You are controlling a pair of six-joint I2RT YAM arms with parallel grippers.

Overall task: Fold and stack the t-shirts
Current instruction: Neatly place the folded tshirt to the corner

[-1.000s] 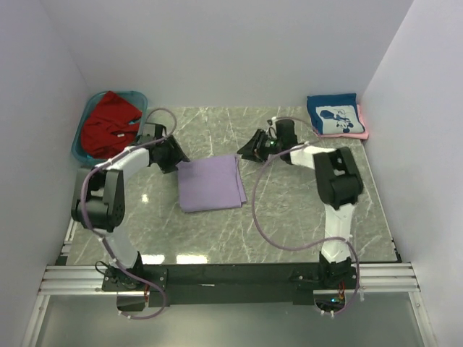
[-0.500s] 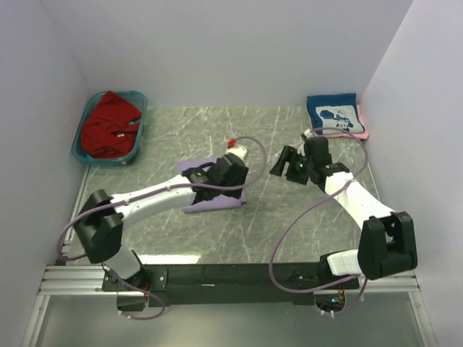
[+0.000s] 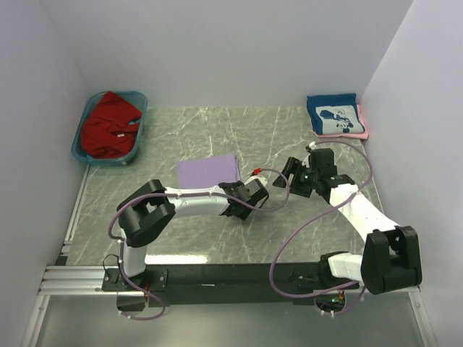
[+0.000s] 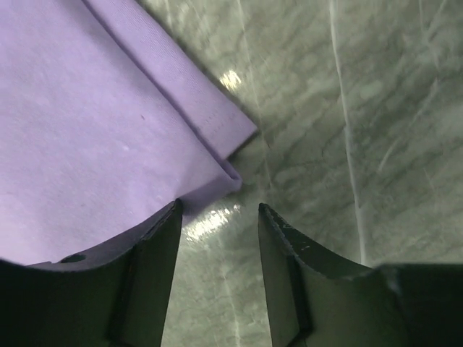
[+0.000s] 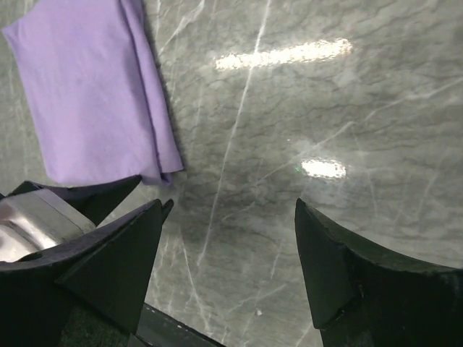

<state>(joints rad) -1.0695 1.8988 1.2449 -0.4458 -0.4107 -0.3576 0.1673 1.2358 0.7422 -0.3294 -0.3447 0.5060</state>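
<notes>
L pincer point(image 4: 218, 211) now at tee point(image 4: 94, 130) corner

The pink t-shirt point(image 3: 364, 124) lies almost wholly under the navy t-shirt point(image 3: 334, 116), so only a thin strip shows at the right side. From above, the left arm point(image 3: 202, 199) covers the near right corner of the lavender t-shirt point(image 3: 206, 170). The left wrist view cuts that cloth off at the top and left edges, and the right wrist view cuts it off at the top. The bottom edge crops the fingers of the left tool point(image 4: 219, 210) and the right tool point(image 5: 231, 206).
</notes>
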